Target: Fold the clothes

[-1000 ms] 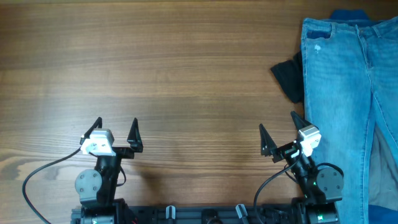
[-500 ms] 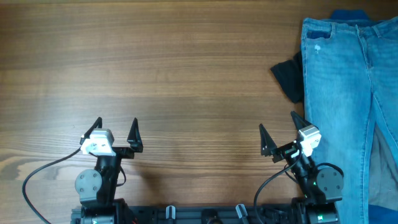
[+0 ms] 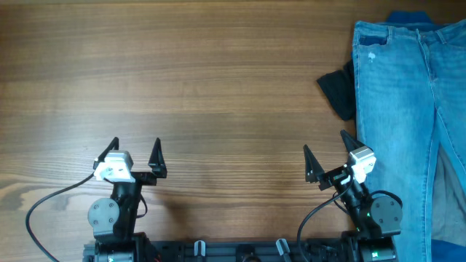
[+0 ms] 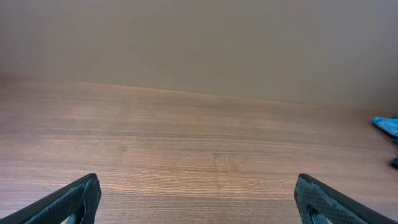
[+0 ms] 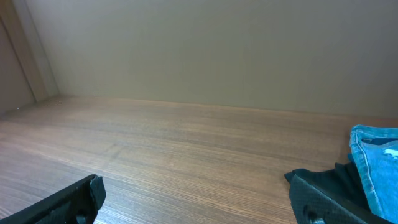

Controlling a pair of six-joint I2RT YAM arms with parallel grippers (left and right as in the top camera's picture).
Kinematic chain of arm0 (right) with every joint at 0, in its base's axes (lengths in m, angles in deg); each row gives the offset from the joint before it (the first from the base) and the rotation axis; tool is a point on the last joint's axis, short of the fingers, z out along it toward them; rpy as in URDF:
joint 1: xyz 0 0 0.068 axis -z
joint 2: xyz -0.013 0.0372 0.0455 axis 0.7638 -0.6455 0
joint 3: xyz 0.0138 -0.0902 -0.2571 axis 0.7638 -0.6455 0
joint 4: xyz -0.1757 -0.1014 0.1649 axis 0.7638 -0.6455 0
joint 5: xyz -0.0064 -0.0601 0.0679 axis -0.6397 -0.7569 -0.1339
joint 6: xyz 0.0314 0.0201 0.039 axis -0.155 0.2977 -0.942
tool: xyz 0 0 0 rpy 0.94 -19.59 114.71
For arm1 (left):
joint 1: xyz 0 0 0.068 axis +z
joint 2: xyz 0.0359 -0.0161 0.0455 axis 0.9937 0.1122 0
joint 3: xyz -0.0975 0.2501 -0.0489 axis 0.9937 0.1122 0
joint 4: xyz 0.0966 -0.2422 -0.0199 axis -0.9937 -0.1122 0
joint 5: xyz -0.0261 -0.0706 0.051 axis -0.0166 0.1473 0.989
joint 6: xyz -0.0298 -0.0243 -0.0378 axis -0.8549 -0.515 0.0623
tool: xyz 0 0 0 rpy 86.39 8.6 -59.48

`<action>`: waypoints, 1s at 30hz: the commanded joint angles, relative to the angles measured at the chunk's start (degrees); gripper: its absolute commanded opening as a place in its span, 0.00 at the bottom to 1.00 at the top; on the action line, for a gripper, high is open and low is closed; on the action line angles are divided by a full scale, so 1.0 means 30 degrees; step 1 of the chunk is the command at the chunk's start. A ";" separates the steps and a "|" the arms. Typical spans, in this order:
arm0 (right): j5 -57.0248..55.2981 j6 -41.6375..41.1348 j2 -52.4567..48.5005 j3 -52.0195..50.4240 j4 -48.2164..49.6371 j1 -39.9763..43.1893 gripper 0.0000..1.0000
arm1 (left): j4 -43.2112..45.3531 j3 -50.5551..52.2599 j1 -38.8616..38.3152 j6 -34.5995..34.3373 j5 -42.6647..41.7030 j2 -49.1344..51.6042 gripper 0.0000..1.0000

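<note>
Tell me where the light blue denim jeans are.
Overhead view: the light blue denim jeans lie flat along the wooden table's right side, overlapping a black garment, right of the right gripper.

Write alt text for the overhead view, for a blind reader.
Light blue jeans lie flat on the right of a wooden table, a dark garment beside them. The left hand and right hand sit open and empty at the near edge.

Robot lab bench, wooden table [image 3: 218, 73], plain wall [image 4: 199, 37] (cabled arms [image 3: 125, 193])
</note>
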 commanded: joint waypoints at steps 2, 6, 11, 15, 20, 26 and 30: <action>-0.0131 0.0138 0.0117 -0.0044 0.0401 -0.0073 0.99 | -0.0350 0.0015 -0.0138 -0.0189 0.1450 -0.0138 1.00; -0.0124 0.0087 0.0117 -0.0044 0.0197 -0.0073 1.00 | -0.0364 0.0015 -0.0138 -0.0197 0.1443 -0.0138 1.00; 0.0634 0.0058 0.0117 -0.0044 0.0182 -0.0073 1.00 | -0.0284 0.0015 -0.0138 -0.0262 0.1304 -0.0138 1.00; 0.0962 -0.0510 0.0117 -0.0044 0.0219 -0.0073 1.00 | -0.0131 0.0015 -0.0138 -0.0270 -0.0415 -0.0138 1.00; 0.0947 -0.0495 0.0095 0.0670 0.0233 -0.0073 1.00 | 0.1290 -0.0131 -0.0138 -0.0503 -0.3570 -0.0138 1.00; 0.1173 -0.0495 -0.1370 0.4226 -0.1690 -0.0073 1.00 | 0.0743 -0.2776 -0.0138 -0.1049 -0.2572 0.0182 1.00; 0.1253 -0.0510 -0.4991 0.7847 -0.4998 -0.0073 1.00 | -0.2681 -0.6244 -0.0138 -0.1326 -0.1399 0.2317 1.00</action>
